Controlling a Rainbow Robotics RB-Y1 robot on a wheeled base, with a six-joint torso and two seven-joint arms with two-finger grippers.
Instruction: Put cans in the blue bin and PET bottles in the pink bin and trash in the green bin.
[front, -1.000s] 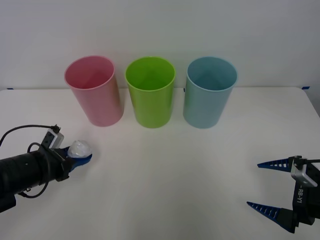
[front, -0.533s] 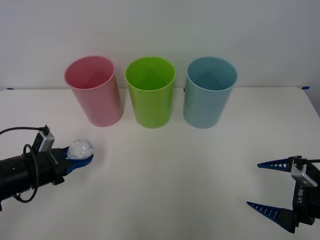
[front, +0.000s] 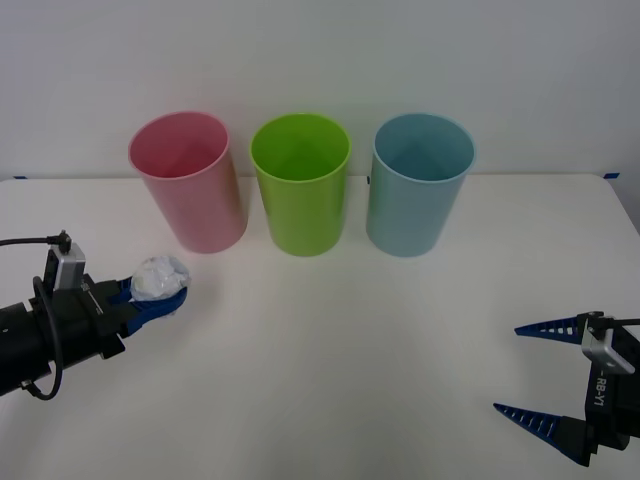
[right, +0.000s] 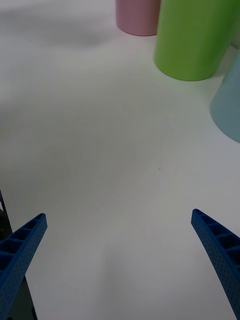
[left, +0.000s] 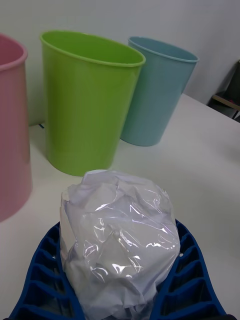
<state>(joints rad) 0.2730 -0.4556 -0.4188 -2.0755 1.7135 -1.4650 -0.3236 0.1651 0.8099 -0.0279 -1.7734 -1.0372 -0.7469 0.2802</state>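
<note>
Gripping the trash (front: 160, 277) between its blue fingers, the left pincer (front: 152, 295) hovers over the white counter (front: 350, 340) just in front of the pink bin (front: 190, 180), with the green bin (front: 300, 183) and blue bin (front: 418, 183) beyond, while the right pincer (front: 530, 370) waits spread wide, well apart.

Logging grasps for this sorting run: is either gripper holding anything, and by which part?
The left gripper clasps the crumpled white paper-and-plastic trash wad around its lower sides; the right gripper holds nothing.
</note>
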